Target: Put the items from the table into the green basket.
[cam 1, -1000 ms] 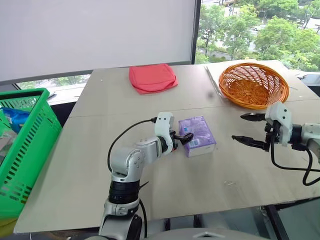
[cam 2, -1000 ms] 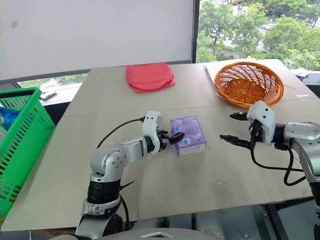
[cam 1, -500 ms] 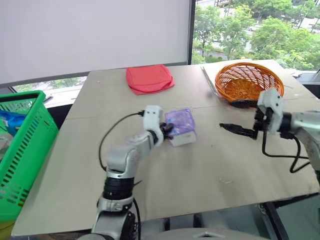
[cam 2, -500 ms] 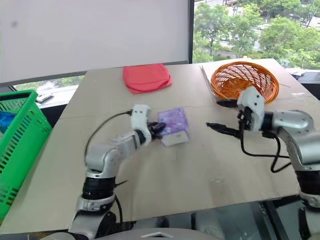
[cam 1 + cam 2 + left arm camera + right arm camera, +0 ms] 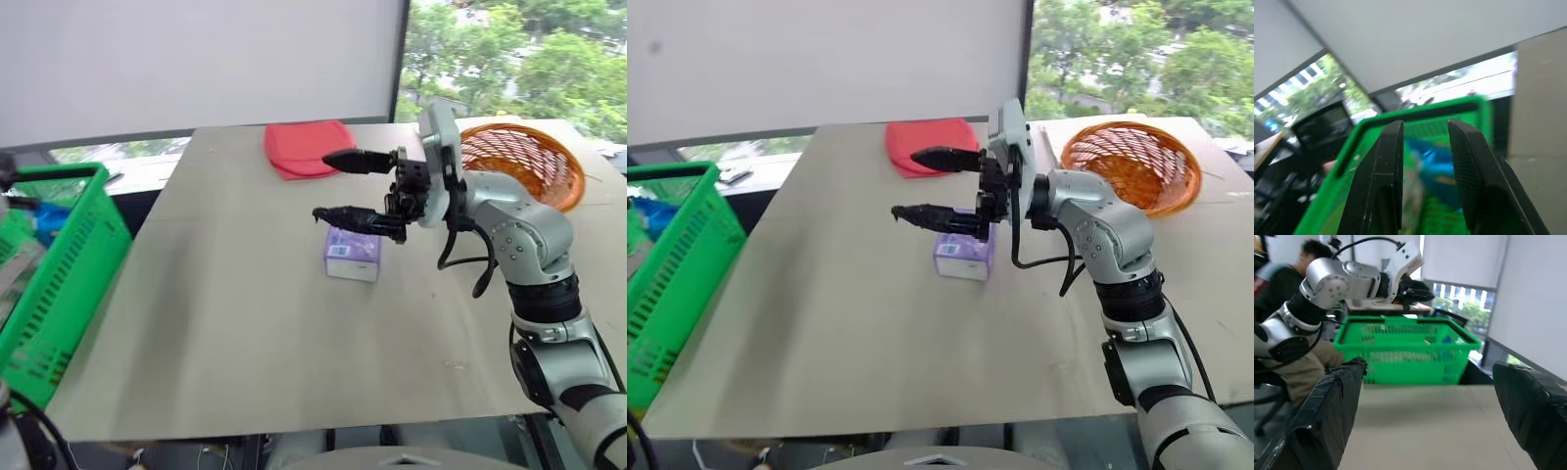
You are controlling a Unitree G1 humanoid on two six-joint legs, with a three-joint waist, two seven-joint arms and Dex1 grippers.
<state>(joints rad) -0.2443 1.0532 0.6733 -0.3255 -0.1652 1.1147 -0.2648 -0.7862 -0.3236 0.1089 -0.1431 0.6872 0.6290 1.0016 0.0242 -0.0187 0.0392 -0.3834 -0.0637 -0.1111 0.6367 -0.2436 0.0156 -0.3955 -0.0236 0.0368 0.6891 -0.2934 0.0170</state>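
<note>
The purple tissue pack (image 5: pixel 353 257) lies flat on the beige table (image 5: pixel 225 323), free of both grippers. Just above and to the left of it hovers my right gripper (image 5: pixel 323 186), open, pointing left with nothing between its fingers. The green basket (image 5: pixel 59 264) stands off the table's left edge, with something blue inside it. My left gripper (image 5: pixel 1425 127) is up over the basket's rim (image 5: pixel 1400 117). Its fingers are drawn nearly together and hold nothing. The right wrist view shows that left gripper (image 5: pixel 1418 290) above the basket (image 5: pixel 1405 352).
A flat red pouch (image 5: pixel 309 147) lies at the table's far edge. An orange wicker bowl (image 5: pixel 529 162) sits at the far right. A person (image 5: pixel 1308 249) is behind the basket. The right arm (image 5: pixel 509 235) reaches across the table's middle.
My left arm swung left and up to the basket, its gripper now drawn together and empty; the tissue pack stayed on the table. My right gripper moved left, over the pack. The camera turned.
</note>
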